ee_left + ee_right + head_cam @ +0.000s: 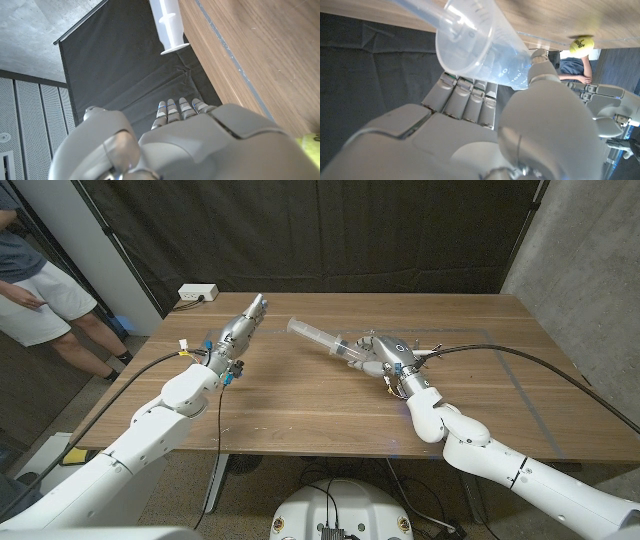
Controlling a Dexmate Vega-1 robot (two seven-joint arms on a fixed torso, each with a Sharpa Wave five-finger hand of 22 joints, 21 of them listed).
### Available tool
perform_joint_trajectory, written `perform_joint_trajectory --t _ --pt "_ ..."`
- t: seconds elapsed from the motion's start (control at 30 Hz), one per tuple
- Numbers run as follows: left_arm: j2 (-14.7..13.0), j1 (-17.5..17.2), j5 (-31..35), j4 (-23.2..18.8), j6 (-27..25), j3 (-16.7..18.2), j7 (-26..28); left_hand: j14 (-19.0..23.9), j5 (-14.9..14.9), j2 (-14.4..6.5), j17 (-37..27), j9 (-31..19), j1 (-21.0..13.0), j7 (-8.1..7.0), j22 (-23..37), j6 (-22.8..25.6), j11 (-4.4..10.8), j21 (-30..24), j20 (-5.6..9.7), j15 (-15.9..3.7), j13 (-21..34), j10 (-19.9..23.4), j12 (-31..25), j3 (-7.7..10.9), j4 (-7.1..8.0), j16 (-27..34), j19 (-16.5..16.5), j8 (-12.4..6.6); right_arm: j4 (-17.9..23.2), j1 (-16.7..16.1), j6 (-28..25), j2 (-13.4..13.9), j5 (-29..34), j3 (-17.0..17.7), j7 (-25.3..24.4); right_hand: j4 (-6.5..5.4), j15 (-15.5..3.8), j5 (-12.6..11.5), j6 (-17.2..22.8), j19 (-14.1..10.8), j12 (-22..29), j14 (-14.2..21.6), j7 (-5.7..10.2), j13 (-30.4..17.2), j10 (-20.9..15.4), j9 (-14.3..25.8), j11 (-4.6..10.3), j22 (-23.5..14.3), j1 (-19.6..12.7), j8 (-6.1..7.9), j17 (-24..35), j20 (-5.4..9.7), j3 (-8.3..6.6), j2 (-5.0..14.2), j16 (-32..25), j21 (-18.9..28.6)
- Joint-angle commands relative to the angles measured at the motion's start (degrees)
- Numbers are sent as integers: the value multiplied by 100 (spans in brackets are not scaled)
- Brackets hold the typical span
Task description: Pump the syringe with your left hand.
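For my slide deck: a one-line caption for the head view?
Right hand holds a syringe over the table; left hand nearby.

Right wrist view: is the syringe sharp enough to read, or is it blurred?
Right wrist view: syringe barrel sits very close, its markings soft but partly readable, the table above smeared. Head view: syringe crisp in the right hand. Left wrist view: its plunger end is sharp.
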State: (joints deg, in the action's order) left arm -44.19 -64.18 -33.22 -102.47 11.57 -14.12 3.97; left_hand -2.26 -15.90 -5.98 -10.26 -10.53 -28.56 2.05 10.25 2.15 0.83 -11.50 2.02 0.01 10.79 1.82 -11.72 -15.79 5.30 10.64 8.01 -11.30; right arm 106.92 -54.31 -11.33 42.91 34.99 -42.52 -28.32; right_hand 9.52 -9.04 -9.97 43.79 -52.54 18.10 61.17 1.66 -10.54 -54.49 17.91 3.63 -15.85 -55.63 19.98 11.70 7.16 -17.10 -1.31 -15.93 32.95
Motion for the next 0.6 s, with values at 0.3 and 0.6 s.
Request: perform_joint_trajectory --t 0.3,0.6 --pt "-186 -83 160 -338 86 152 119 18 24 -62 -24 -28 -6 16 31 26 4 -18 27 -1 11 47 1 -33 19 19 51 -15 34 -80 862 160 66 224 -237 -204 -448 -41 769 68 -53 221 770 -37 -517 110 540 -22 -1070 15 -1 519 -135 1085 55 115" --pt "-225 46 242 -353 63 100 50 15 28 -67 -24 -29 -6 17 31 9 1 -16 24 -3 11 46 1 -38 23 18 58 -8 7 -68 1020 82 212 178 -229 -206 -450 -43 785 85 -73 230 788 -40 -535 157 543 -28 -1087 16 0 520 -123 1082 72 160"
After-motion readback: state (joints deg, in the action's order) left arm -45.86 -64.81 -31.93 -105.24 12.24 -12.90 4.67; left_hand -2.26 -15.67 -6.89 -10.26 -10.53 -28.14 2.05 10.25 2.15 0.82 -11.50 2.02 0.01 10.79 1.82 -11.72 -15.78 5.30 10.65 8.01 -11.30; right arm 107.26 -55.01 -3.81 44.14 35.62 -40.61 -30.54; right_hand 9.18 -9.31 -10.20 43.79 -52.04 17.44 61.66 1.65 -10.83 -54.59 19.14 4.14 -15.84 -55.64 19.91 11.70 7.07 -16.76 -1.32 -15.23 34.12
